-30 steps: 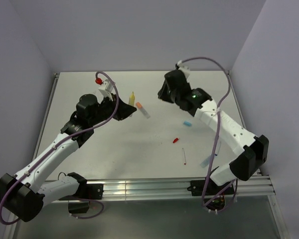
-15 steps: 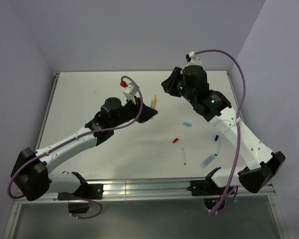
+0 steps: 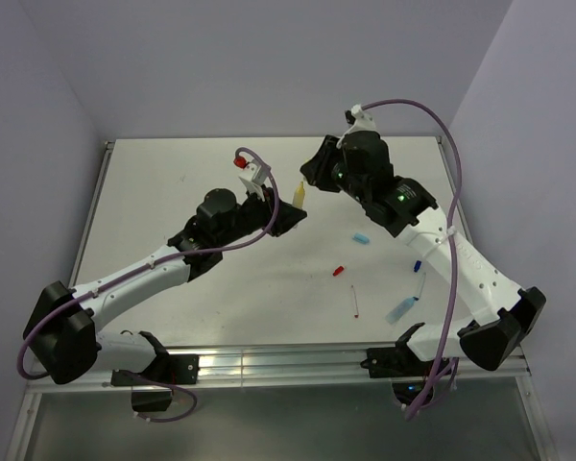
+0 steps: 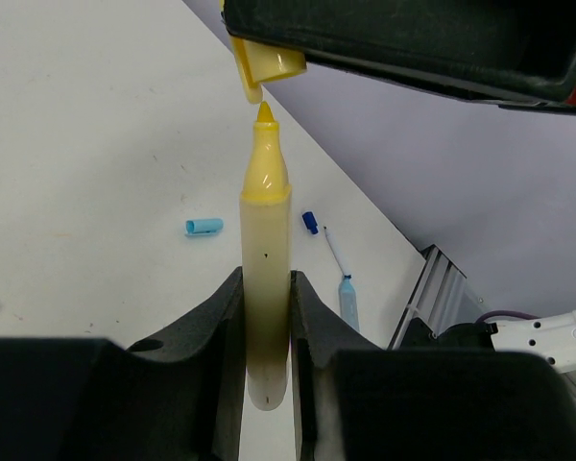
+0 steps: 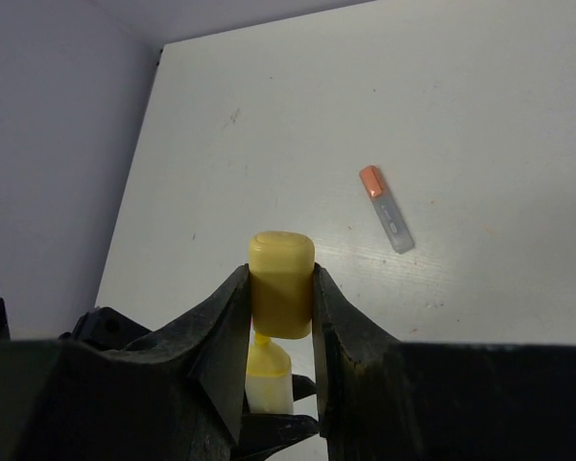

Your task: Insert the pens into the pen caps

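The left gripper (image 4: 266,305) clamps the yellow pen (image 4: 266,226) low on its barrel, the right gripper (image 5: 281,305) pinches the yellow cap (image 5: 281,274) by its sides; both seem light, stiff, slippery plastic.

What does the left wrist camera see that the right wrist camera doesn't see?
Only the left wrist view shows the light blue cap, the dark blue cap and the light blue pen lying on the table. Only the right wrist view shows the orange cap on the table. Both show the yellow pen and the yellow cap, with the pen's tip right at the cap's mouth, not pushed in.
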Motion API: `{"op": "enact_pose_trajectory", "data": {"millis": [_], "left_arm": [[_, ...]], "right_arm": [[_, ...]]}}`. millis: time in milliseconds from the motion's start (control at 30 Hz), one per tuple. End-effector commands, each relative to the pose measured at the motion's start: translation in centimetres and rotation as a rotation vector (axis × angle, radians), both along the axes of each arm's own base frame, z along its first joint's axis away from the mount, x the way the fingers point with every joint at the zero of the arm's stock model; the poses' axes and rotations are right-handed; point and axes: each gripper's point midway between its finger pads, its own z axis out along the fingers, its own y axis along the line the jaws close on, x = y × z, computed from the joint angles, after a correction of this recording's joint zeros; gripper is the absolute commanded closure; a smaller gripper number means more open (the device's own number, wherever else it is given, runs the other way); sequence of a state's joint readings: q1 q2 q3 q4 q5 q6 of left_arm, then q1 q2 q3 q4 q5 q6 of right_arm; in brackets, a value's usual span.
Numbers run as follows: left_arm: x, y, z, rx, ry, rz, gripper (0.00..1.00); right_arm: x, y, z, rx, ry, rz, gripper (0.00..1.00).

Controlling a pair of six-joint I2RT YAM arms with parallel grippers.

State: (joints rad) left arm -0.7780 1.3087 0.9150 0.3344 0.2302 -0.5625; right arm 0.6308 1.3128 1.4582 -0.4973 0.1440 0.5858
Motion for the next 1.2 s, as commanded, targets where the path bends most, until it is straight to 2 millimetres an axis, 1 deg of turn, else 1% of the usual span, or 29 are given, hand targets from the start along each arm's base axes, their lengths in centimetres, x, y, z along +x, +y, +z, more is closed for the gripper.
{"op": "enact_pose_trajectory", "data": {"millis": [0, 467, 700, 900, 933, 1000, 1033, 1133, 1167], "left_arm": [[0.2, -0.2, 3.9, -0.072, -0.095, 0.000, 1.00], [0.3, 0.1, 4.6, -0.077, -0.112, 0.011, 1.00], [0.8, 1.1, 5.7, -0.116, -0.122, 0.025, 1.00], [1.5, 2.2, 6.8, -0.152, -0.128, 0.050, 1.00], [1.5, 2.3, 6.7, -0.153, -0.124, 0.051, 1.00], [1.6, 2.5, 7.1, -0.173, -0.124, 0.050, 1.00], [1.6, 2.6, 7.1, -0.179, -0.122, 0.049, 1.00], [1.6, 2.9, 7.9, -0.200, -0.130, 0.045, 1.00], [1.4, 3.1, 8.2, -0.210, -0.135, 0.044, 1.00]], "right_arm": [[0.1, 0.7, 1.1, 0.021, -0.039, 0.014, 1.00], [-0.7, 2.3, 0.4, 0.001, -0.030, 0.053, 1.00], [-1.0, 2.8, -0.4, -0.021, -0.023, 0.056, 1.00], [-1.2, 3.3, -0.5, -0.027, -0.029, 0.061, 1.00], [-1.4, 3.6, -0.5, -0.028, -0.029, 0.069, 1.00], [-1.6, 4.1, -0.7, -0.035, -0.030, 0.074, 1.00], [-2.0, 4.8, -0.8, -0.039, -0.030, 0.090, 1.00], [-2.5, 5.6, -1.0, -0.054, -0.037, 0.091, 1.00], [-3.0, 6.1, -1.1, -0.054, -0.037, 0.106, 1.00]]}}
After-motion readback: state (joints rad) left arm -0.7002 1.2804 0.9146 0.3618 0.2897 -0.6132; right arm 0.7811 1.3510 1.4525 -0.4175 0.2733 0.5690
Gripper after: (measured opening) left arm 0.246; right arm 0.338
